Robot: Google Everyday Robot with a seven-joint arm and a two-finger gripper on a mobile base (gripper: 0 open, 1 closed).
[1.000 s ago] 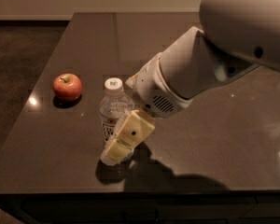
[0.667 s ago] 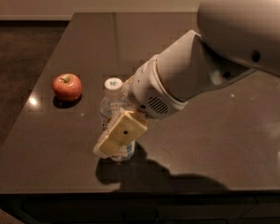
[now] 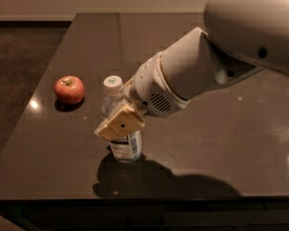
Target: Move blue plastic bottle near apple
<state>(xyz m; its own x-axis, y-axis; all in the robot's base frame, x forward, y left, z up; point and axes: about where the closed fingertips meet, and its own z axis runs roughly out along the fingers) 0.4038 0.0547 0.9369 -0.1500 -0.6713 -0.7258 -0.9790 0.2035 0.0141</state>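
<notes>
Item one, the pincer (image 3: 118, 121): you will find it left of centre above the tabletop (image 3: 231, 143), closing on the blue plastic bottle (image 3: 126, 147) at mid-height. Only one of its fingers (image 3: 121, 124) is on show, a tan pad with a small dark dot lying slantwise across the front of the bottle; its partner is hidden behind the bottle, so you see the pincer from one side only. Item two, the blue plastic bottle: white cap uppermost, leaning a little with the cap toward the left and the base toward the right. The pad covers its middle, and you can read only a pale strip of label below it, the print too blurred to make out. Whether the base touches the tabletop or hangs just above it you cannot tell, since it merges with the dark shadow (image 3: 149, 179) spreading beneath. Item three, the apple (image 3: 70, 89): red with a paler patch by the stem, resting on the tabletop near the bottle, to its left and slightly farther back, clearly apart from it. Item four, the arm (image 3: 207, 71): a bulky white housing entering from the upper right, cut off by the frame edge, its vented wrist hiding the pincer's mounting and part of the bottle's right shoulder.
</notes>
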